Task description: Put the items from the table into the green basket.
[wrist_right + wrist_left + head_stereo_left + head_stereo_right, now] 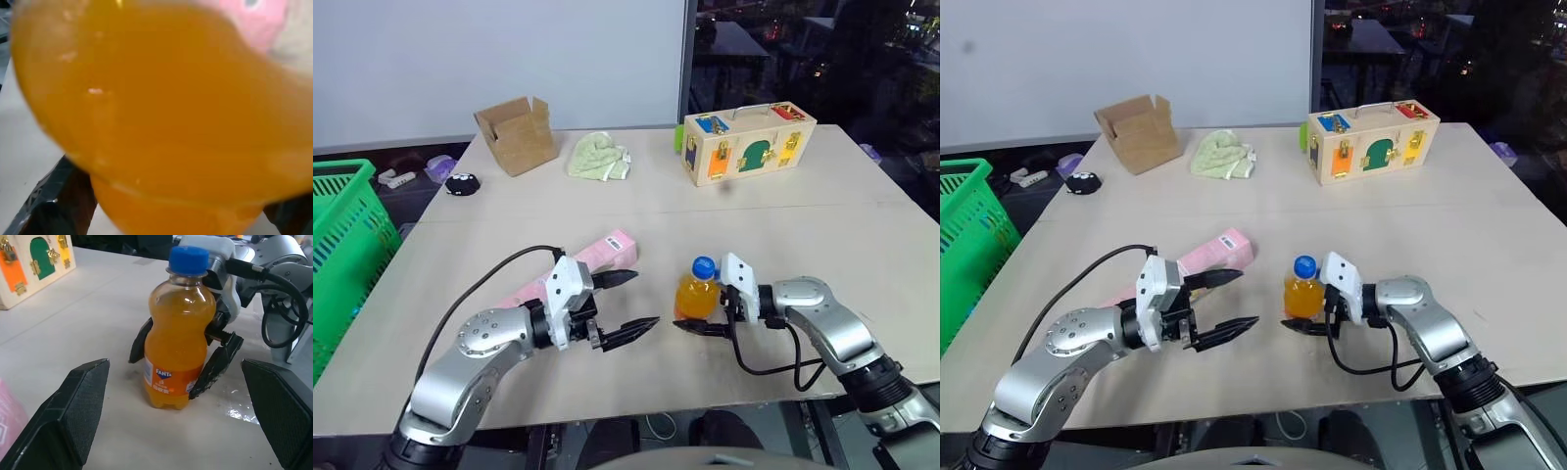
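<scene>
The orange-drink bottle (697, 294) with a blue cap stands upright on the table (803, 230), near the front edge. My right gripper (688, 319) is open, with one finger on each side of the bottle's lower half. My left gripper (646, 298) is open a short way to the bottle's left and points at it; in its wrist view the bottle (178, 347) stands between its own fingers (78, 406). The long pink carton (607, 253) lies flat just behind the left gripper. The green basket (342, 225) stands off the table's left side.
At the back of the table are a brown cardboard box (517, 134), a crumpled pale green cloth (599, 157) and a wooden latch toy box (749, 144). A small black object (462, 183) lies near the left edge. A black cable loops from each wrist.
</scene>
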